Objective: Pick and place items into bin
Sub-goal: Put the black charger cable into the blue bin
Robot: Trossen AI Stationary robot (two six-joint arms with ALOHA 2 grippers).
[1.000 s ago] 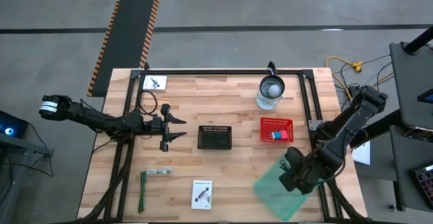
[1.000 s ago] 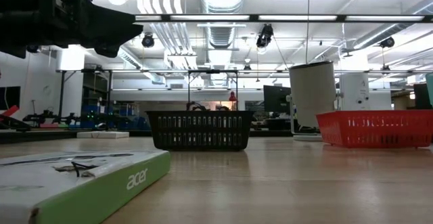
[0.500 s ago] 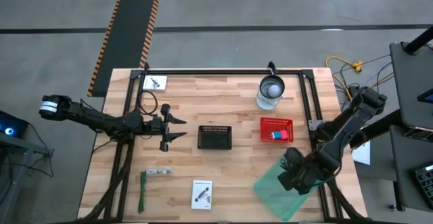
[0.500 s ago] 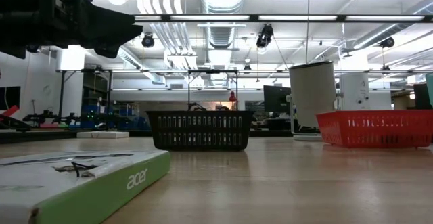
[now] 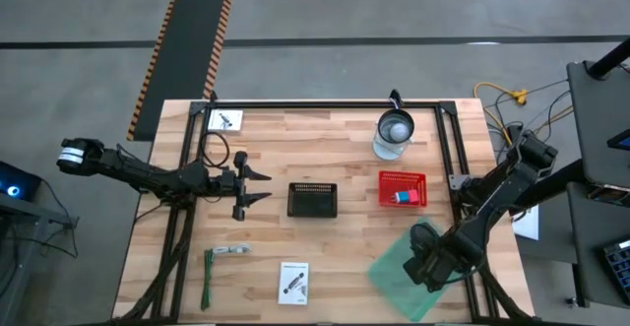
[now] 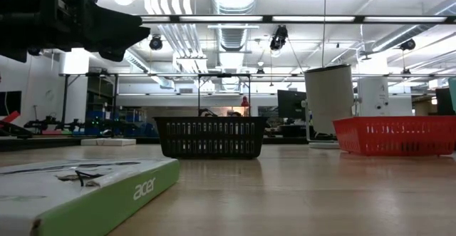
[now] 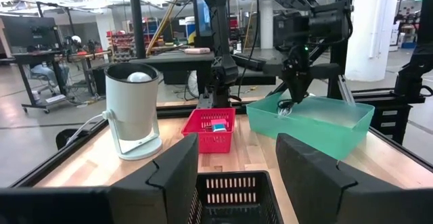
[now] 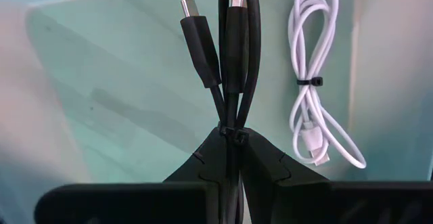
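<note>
My right gripper (image 8: 231, 139) is shut on a bundled black cable (image 8: 233, 48) and points down over the translucent green bin (image 5: 399, 279) at the table's near right. A coiled white cable (image 8: 314, 109) lies on the bin's floor beside it. From the left wrist view, the right gripper (image 7: 287, 105) reaches into the bin (image 7: 318, 122). My left gripper (image 5: 258, 186) waits open at the table's left, level, facing the black basket (image 5: 312, 199). A green strip tool (image 5: 209, 279) and a white card (image 5: 293, 282) lie flat near the front edge. My right gripper pinches the black cable bundle between its two fingers at the tied waist (image 8: 232, 130). The fingers come from above, pointing down, and lie along the bundle. The loop and its two plugs (image 8: 193, 14) hang below the fingertips over the bin's floor.
A red basket (image 5: 402, 188) holding a small item stands right of the black basket. A white cylindrical device (image 5: 394, 134) stands at the far right. Another white card (image 5: 224, 120) lies at the far left corner. A flat box (image 6: 85, 190) lies near the low camera.
My right gripper has sunk toward the green bin and shifted slightly toward the table's near edge, still shut on the black cable.
</note>
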